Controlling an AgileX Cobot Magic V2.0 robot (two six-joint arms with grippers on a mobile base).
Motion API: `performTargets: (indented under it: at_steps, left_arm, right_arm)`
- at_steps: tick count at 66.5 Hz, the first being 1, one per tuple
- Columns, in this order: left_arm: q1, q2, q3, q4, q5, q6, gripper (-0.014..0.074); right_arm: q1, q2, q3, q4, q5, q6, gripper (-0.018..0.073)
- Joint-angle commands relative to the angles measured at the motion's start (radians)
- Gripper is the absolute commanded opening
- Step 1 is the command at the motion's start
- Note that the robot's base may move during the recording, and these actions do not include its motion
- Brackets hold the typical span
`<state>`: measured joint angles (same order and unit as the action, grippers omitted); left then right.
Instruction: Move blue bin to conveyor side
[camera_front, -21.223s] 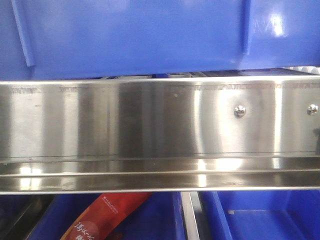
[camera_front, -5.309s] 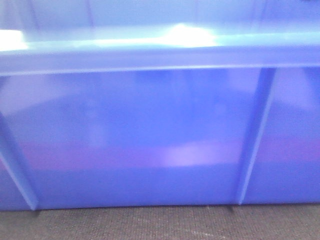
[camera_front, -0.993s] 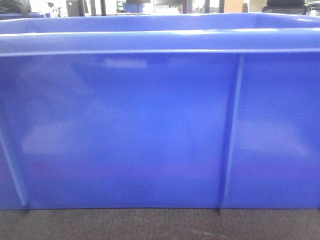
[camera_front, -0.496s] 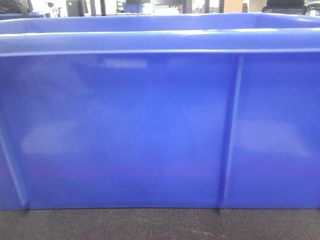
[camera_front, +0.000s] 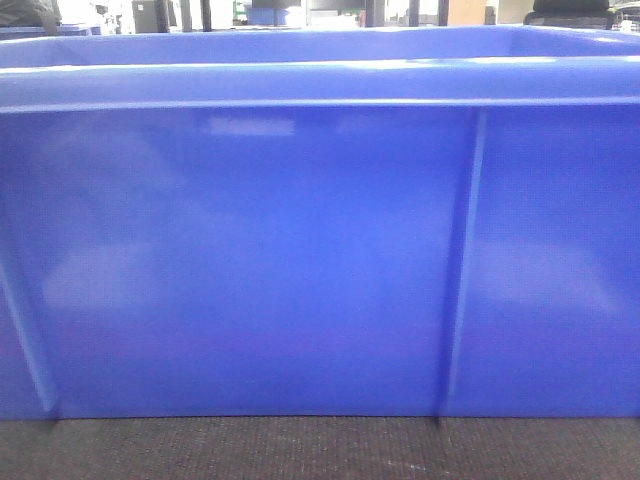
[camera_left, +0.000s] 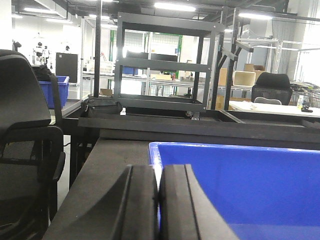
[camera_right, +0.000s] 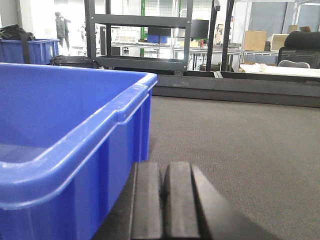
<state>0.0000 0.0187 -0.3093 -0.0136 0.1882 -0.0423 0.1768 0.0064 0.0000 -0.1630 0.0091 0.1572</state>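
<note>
The blue bin (camera_front: 300, 250) fills the front view, its ribbed wall standing on a dark grey woven surface (camera_front: 300, 450). In the left wrist view my left gripper (camera_left: 158, 200) is shut, lined up with the left rim of the blue bin (camera_left: 240, 190); the rim runs out of sight behind the fingers. My right gripper (camera_right: 163, 200) is shut with nothing between its fingers. It sits low just outside the right wall of the blue bin (camera_right: 60, 140). The conveyor is in view under the bin.
The woven surface (camera_right: 240, 140) stretches right of the bin to a raised black frame edge (camera_right: 240, 92). A black shelf rack (camera_left: 160, 65) stands beyond. A black office chair (camera_left: 25, 150) is at the left. A smaller blue crate (camera_right: 30, 50) sits far back.
Nothing has moved over the last second. Much earlier the front view showed a steel rail with the bin above it; now the bin rests on the grey woven surface.
</note>
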Motion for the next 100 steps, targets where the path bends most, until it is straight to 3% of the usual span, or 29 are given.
performTargets:
  at_steps: [1,16,37,42,45,50,75,100]
  left_arm:
    - [0.002,-0.005,0.001,0.002,-0.019,0.004,0.0004]
    - [0.006,-0.019,0.027,0.021,-0.022,0.006,0.0004]
    - [0.006,-0.019,0.261,0.068,-0.053,0.006,0.0004]
    - [0.006,-0.019,0.308,0.068,-0.107,0.006,0.0004]
    - [0.006,-0.019,0.309,0.068,-0.153,0.006,0.0004]
    - [0.006,-0.019,0.309,0.068,-0.107,0.006,0.0004]
    - [0.053,-0.019,0.309,0.068,-0.159,0.006,0.0004]
    - [0.053,-0.019,0.309,0.068,-0.159,0.006,0.0004]
  right_arm:
    - [-0.005,-0.006,0.0,-0.012,-0.029,-0.007,-0.0089]
    - [-0.005,-0.006,0.0,-0.012,-0.029,-0.007,-0.0089]
    - [-0.005,-0.006,0.0,-0.012,-0.029,-0.007,-0.0089]
    - [-0.005,-0.006,0.0,-0.012,-0.029,-0.007,-0.0089]
    - [-0.005,-0.006,0.0,-0.012,-0.029,-0.007,-0.0089]
    - [-0.005,-0.006,0.0,-0.012,-0.029,-0.007,-0.0089]
    - [-0.005,-0.006,0.0,-0.012,-0.029,-0.007,-0.0089]
    - [-0.005,-0.006,0.0,-0.012,-0.029,-0.007,-0.0089]
